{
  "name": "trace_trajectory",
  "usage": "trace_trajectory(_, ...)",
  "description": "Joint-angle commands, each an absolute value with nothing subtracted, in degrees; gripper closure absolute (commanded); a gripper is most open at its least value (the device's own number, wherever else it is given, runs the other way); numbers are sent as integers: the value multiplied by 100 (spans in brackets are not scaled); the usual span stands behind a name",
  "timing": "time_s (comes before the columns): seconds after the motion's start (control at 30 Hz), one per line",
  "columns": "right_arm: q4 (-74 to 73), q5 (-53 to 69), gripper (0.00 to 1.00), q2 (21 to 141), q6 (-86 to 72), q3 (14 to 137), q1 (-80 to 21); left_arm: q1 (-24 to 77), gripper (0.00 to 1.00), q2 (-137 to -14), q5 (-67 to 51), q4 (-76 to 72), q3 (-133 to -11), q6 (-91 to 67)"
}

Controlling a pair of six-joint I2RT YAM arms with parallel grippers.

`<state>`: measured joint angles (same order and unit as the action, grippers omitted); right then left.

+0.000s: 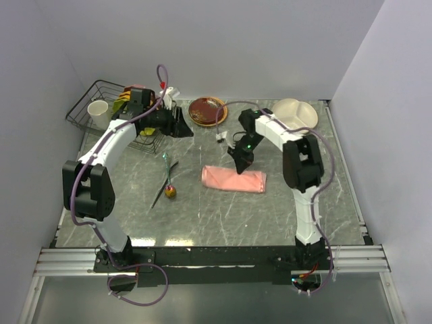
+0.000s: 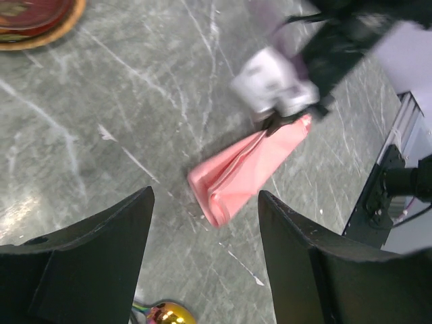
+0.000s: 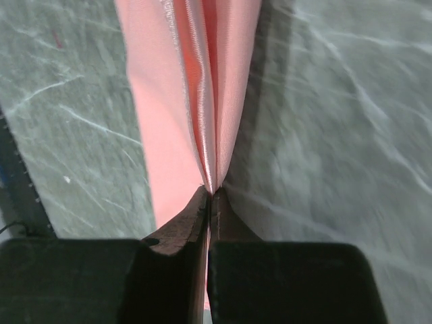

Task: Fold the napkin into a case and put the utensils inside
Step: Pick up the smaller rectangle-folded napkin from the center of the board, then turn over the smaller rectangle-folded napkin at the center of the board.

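Note:
The salmon-pink napkin (image 1: 233, 179) lies folded as a narrow rectangular case in the middle of the table. My right gripper (image 1: 238, 164) is shut on a pinched ridge of the cloth at its far edge; the wrist view shows the fingertips (image 3: 202, 202) closed on the fold of the napkin (image 3: 182, 74). The utensils (image 1: 166, 181) lie crossed to the left of the napkin, with a gold spoon head (image 1: 170, 193) nearest me. My left gripper (image 1: 183, 128) is open and empty, raised at the back left. Its view shows the napkin (image 2: 246, 165) and the spoon head (image 2: 165, 315).
A brown plate (image 1: 206, 110) and a cream divided plate (image 1: 295, 113) sit at the back. A black wire rack (image 1: 108, 125) with a cup (image 1: 98, 110) stands at the back left beside the left arm. A small white part is mounted on the right gripper.

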<state>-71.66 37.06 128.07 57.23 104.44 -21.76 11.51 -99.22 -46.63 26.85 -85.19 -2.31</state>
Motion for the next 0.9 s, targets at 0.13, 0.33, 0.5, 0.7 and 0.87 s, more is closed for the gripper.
trace_trajectory(0.13, -3730, 1839, 100, 10865, 4387, 8888, -2109, 791, 31, -9756, -4509, 2373, -8525, -615)
trace_trajectory(0.33, -1067, 127, 100, 10380, 4315, 7633, -2223, 677, 31, -9809, -4333, 2426, -8613, -598)
trace_trajectory(0.5, 745, -834, 100, 10406, 4657, 6848, -2601, 580, 32, -9896, -4315, 2478, -8701, -615)
trace_trajectory(0.7, 1485, -1309, 100, 10275, 4869, 6223, -3005, 519, 32, -9923, -4289, 2610, -8754, -563)
trace_trajectory(0.87, 2003, -1538, 100, 10108, 5106, 5775, -3252, 466, 32, -9940, -4324, 2646, -8745, -545)
